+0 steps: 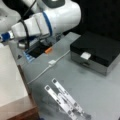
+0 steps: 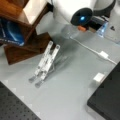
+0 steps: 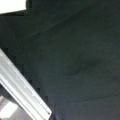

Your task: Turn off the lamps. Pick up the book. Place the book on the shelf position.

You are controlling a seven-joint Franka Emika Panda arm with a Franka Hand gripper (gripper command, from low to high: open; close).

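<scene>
the white book [image 1: 10,77] lies flat on the shelf position [image 1: 23,111], at a front view's left, so it seems already placed. the arm [image 1: 47,20] reaches over the counter [image 1: 82,85] far edge; the hand is not clearly seen, so i cannot tell its opening. the metal stand [image 2: 45,62] is empty.

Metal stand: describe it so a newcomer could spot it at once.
On the grey table, look between the reddish-brown wooden block at a front view's left and the black-topped box with silver sides at its right. The metal stand lies nearer the block: two silver rails with rows of holes, propped at a tilt, unlike its solid boxy neighbours. The arm's hand is not clearly seen.
</scene>
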